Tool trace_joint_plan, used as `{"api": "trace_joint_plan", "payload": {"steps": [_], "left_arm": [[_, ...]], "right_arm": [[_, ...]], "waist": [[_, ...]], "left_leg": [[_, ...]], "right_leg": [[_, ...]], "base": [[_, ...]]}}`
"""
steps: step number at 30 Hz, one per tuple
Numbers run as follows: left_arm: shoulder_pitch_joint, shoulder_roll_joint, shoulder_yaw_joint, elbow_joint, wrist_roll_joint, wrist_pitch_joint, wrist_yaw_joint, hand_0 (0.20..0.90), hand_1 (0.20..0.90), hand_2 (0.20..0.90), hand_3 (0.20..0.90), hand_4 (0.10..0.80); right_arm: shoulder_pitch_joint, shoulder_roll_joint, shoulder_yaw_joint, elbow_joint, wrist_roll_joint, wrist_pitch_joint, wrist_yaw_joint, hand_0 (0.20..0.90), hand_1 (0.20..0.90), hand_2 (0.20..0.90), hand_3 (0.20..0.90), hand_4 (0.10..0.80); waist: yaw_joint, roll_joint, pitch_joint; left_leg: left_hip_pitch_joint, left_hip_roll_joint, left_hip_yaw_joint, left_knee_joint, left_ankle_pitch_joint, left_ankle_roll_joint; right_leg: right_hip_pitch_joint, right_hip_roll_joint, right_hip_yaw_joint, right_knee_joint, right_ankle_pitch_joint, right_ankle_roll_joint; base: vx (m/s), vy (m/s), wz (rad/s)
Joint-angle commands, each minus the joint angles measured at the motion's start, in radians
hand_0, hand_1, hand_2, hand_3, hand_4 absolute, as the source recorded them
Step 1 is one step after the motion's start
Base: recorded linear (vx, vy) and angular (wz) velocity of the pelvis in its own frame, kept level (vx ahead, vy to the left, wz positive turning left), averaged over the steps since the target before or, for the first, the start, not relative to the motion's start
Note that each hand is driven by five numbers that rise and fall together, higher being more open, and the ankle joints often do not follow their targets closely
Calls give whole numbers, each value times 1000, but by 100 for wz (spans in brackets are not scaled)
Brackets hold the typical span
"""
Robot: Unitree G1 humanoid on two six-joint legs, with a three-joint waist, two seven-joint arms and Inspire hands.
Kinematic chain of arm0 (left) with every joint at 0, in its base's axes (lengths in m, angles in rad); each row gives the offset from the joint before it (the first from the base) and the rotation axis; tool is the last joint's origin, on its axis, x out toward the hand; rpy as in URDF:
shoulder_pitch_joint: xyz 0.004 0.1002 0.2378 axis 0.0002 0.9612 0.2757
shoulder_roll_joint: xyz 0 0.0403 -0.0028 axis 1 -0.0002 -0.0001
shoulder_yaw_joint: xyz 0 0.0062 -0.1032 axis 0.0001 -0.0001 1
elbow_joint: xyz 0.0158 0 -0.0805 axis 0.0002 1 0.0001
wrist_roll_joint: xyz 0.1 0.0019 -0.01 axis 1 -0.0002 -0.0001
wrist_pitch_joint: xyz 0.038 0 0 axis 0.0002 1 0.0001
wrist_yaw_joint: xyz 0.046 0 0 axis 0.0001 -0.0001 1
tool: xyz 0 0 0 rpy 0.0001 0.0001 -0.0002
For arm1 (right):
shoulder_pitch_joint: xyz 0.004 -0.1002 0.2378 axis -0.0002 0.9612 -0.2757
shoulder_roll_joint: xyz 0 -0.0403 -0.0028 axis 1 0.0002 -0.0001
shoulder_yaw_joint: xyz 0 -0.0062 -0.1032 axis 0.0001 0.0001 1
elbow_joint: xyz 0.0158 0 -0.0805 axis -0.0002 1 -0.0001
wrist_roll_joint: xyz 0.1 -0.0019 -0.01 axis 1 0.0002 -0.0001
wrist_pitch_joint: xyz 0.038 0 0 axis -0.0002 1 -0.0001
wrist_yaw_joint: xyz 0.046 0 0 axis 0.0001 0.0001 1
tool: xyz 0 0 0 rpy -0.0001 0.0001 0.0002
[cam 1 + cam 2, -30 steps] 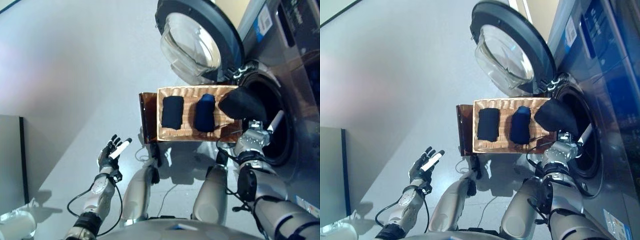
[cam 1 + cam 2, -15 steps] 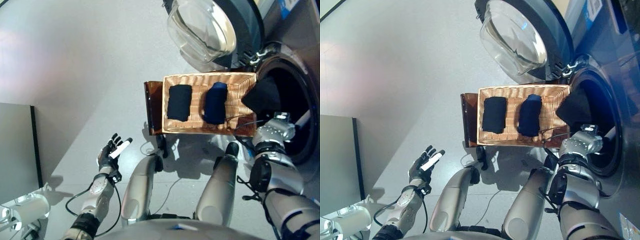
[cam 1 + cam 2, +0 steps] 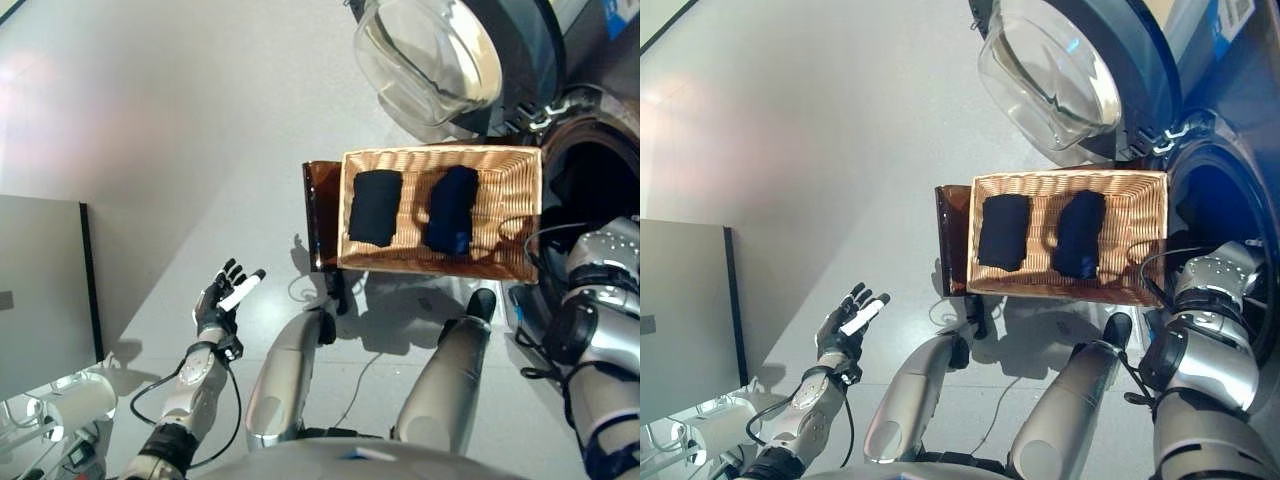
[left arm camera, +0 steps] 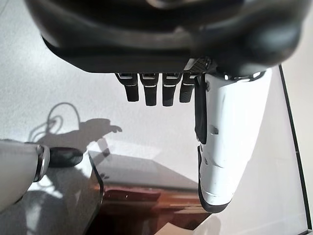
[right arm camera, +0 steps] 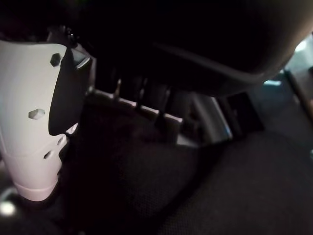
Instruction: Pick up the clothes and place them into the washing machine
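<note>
Deeper into the washing machine (image 3: 600, 170) drum goes my right hand (image 5: 34, 122), over dark cloth (image 5: 195, 186); grip unclear. Two dark clothes (image 3: 376, 207) lie in the basket (image 3: 520, 200). At eight o'clock, my left hand (image 3: 222, 305) hangs open and empty above bare floor (image 3: 150, 120).

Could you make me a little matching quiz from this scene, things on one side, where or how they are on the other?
Things:
1. Left hand
2. Basket
3. Washer door
4. Right hand

Places or states:
A. swung open
B. holds two dark rolled clothes
C. open over the bare floor, holding nothing
D. in the dark drum, against dark cloth

Pairs: 1-C, 2-B, 3-A, 4-D
</note>
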Motion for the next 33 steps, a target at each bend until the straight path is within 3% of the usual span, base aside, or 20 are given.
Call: {"api": "trace_joint_plan", "payload": {"steps": [1,4,5,6,7,14,21,30,31,33], "left_arm": [[37,64,41,-10,8,-68,33,900,900,900,900,800],[39,72,42,-4,10,-68,34,900,900,900,900,800],[39,71,43,-3,10,-68,34,900,900,900,900,800],[40,71,47,0,11,-68,37,900,900,900,900,800],[39,71,44,-2,10,-70,38,900,900,900,900,800],[37,69,46,7,2,-67,34,900,900,900,900,800],[25,54,45,30,-2,-60,35,900,900,900,900,800],[26,48,56,35,-15,-60,24,900,900,900,900,800],[28,49,59,33,-13,-61,23,900,900,900,900,800],[27,59,69,41,2,-66,17,900,900,900,900,800]], "right_arm": [[55,-163,12,0,-51,-64,4,200,200,200,200,300],[51,-166,18,7,-47,-63,10,200,200,200,200,300],[49,-166,20,8,-46,-63,11,241,241,241,241,329],[44,-159,25,3,-44,-68,15,370,370,370,370,422],[38,-152,32,-5,-37,-72,26,900,900,900,900,800],[23,-116,42,-35,9,-103,60,900,900,900,900,800],[36,20,62,-66,73,-106,128,900,900,900,900,800],[71,108,69,-106,96,-104,186,900,900,900,900,800],[77,114,74,-111,85,-101,184,900,900,900,900,800],[106,99,138,-70,-31,-8,174,900,900,900,900,800]], "waist": [[-30,-9,-89],[-29,-8,-89],[-29,-8,-89],[-30,-8,-89],[-30,-9,-88],[-30,-11,-94],[-29,-21,-95],[-29,-23,-98],[-28,-25,-99],[-23,-36,-99]], "left_leg": [[70,51,-37,111,-166,-95],[68,51,-35,112,-167,-93],[68,51,-34,113,-167,-93],[67,51,-32,113,-168,-92],[68,51,-30,113,-168,-90],[76,51,-27,109,-168,-91],[94,51,-27,95,-163,-91],[125,52,-34,60,-145,-93],[127,52,-36,57,-142,-94],[140,54,-41,38,-131,-98]], "right_leg": [[3,35,24,-34,115,-55],[-3,37,25,-36,120,-55],[-4,38,26,-36,121,-55],[-5,39,29,-38,124,-54],[-6,40,32,-38,126,-54],[5,40,30,-46,126,-54],[27,47,25,-62,134,-55],[76,51,10,-102,147,-53],[81,52,8,-107,149,-53],[99,58,-2,-129,160,-54]], "base": [[0,0,0],[0,0,0],[0,0,0],[0,0,0],[0,0,0],[0,0,0],[2,0,0],[3,-7,-6],[-13,-45,-1],[-18,-64,0]]}}
